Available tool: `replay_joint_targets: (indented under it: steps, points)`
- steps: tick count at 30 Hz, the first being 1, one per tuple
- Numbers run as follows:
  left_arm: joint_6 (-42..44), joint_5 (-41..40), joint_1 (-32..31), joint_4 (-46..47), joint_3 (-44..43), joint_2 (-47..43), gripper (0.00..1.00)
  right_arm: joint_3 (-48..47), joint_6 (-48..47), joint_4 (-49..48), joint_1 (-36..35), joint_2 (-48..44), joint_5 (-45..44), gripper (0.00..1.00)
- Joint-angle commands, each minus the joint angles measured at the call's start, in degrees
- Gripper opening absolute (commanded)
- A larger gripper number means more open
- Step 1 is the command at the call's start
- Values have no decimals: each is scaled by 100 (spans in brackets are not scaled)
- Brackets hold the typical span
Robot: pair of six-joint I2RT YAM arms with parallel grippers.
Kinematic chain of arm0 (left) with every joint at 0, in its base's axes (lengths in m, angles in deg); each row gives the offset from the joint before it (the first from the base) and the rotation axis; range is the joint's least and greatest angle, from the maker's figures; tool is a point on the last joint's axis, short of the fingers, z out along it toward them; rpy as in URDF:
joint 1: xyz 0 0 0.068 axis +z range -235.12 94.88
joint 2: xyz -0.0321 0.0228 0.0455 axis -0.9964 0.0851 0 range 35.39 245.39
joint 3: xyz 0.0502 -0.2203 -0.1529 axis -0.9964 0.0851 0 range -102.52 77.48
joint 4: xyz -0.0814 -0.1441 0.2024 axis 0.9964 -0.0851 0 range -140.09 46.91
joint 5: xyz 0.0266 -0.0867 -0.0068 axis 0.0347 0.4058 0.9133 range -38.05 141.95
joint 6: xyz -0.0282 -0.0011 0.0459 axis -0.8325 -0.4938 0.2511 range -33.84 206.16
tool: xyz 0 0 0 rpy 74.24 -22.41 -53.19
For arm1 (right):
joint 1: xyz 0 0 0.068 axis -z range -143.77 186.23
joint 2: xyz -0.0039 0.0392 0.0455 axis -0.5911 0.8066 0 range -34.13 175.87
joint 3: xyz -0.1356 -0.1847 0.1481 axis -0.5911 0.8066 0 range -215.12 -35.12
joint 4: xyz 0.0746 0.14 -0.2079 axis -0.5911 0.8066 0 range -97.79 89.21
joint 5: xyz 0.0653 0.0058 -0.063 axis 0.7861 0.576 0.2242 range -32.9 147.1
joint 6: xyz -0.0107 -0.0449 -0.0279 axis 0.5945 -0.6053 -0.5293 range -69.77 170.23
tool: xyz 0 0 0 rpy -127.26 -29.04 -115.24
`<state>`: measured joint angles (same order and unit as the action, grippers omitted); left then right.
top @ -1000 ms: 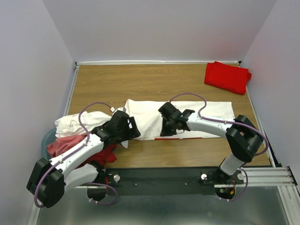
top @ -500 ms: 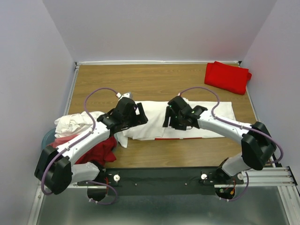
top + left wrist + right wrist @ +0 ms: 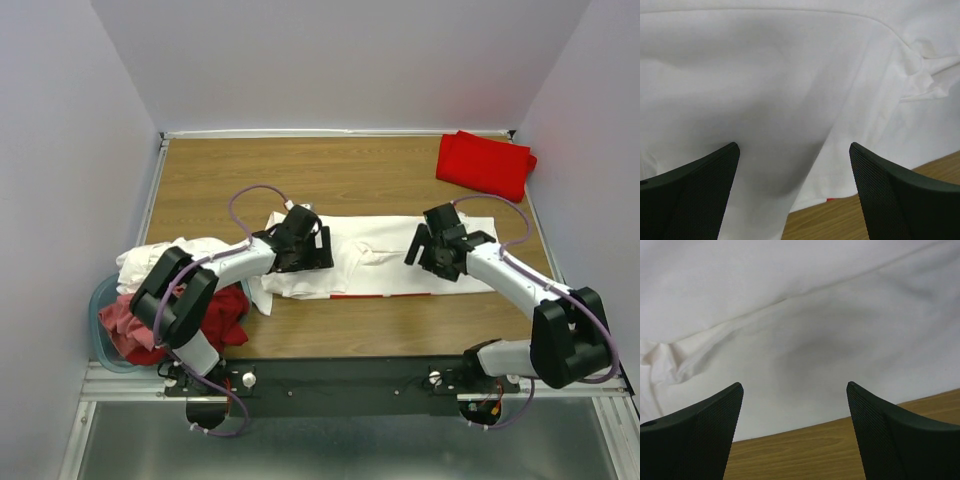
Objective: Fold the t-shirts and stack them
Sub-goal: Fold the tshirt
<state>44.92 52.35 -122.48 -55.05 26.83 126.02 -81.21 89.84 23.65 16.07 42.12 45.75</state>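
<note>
White t-shirt (image 3: 385, 268) lies mid-surface (image 3: 350, 180), folded into a band whose long axis runs left to right. The left arm's (image 3: 235, 265) jaws hang spread and empty over its left end. The right arm's (image 3: 505, 280) jaws, likewise spread and empty, hang near its right end. Each arm is nearest its own end, so a crosswise fold looks next.

**No writing we can read**

We find no text, label, brand or number that we can read. The white t-shirt (image 3: 385, 262) on the tabletop (image 3: 330, 180) shows only a thin red strip at its near edge, too small for us to make out
</note>
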Motion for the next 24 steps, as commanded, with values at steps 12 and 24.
replay_joint_targets:
  steps: [12,24]
  points:
    - [871,-401,98,160,-1533,1852,98,1549,767,-15,21,-707,1335,90]
    - [1934,-787,300,-526,-3660,3258,98,1463,1285,-111,-636,-674,1681,88]
